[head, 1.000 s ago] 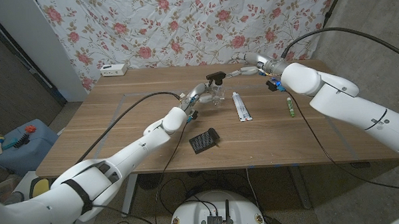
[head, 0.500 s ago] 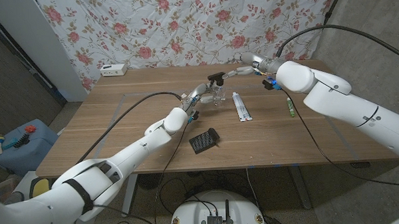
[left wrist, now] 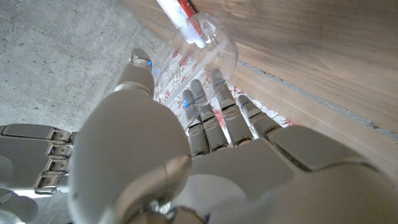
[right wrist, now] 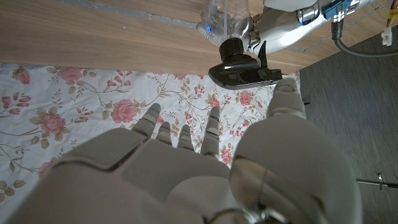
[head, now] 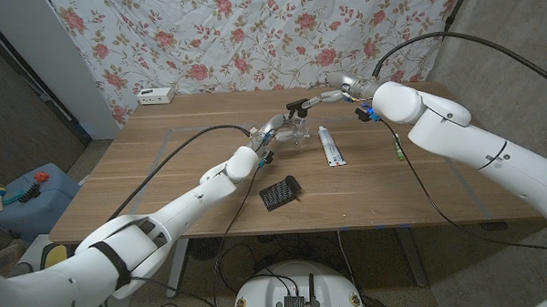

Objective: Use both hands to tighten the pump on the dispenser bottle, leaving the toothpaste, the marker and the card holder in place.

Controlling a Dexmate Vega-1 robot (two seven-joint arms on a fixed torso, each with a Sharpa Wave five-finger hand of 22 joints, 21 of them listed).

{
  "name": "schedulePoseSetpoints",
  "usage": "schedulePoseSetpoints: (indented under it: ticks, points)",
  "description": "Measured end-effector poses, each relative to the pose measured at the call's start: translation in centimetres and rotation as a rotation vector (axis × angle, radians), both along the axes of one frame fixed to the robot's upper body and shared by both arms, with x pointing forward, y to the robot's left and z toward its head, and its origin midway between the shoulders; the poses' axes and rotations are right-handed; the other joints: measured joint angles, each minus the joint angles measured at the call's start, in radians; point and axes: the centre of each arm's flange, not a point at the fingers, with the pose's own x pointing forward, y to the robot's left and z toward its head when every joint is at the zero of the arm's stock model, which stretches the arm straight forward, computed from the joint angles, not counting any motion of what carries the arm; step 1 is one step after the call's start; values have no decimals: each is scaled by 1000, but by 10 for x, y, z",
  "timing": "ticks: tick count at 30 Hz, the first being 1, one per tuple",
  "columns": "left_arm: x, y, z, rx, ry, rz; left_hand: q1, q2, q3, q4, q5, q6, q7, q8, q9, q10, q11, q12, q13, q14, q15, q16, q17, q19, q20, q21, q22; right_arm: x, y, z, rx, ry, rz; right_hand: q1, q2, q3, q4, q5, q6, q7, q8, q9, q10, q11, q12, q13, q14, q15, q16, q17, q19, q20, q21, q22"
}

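The clear dispenser bottle (head: 298, 130) stands upright at the table's middle back, with its black pump (head: 296, 104) on top. My left hand (head: 273, 128) grips the bottle's body from the left; its fingers (left wrist: 211, 106) wrap the clear wall (left wrist: 199, 50). My right hand (head: 324, 99) reaches in from the right, its fingers apart and its fingertips just short of the pump (right wrist: 242, 68). The white toothpaste tube (head: 330, 146) lies right of the bottle. The green marker (head: 397, 147) lies farther right. The black card holder (head: 279, 192) sits nearer the front.
A white box (head: 156, 95) sits at the table's back left. A black cable (head: 191, 136) runs along my left arm over the tabletop. The floral cloth (head: 251, 36) hangs behind the table. A blue case (head: 29, 194) stands on the floor at left.
My right hand has moved left along the back of the table, closing in on the pump. My left hand and the bottle have stayed put.
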Motion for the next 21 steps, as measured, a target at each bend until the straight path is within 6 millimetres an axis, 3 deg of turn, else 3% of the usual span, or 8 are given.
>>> schedulePoseSetpoints:
  ticks: [21]
  points:
    - [7,-4,4,8,-4,2,0,0,4,-4,0,0,0,7,0,6,5,4,7,5,-5,-6,-8,0,0,0,0,11,19,5,-106,17,-94,-9,9,4,4,0,11,11,0,0,-3,3,0,-3,-5,5,8,0,6,-6,8,0]
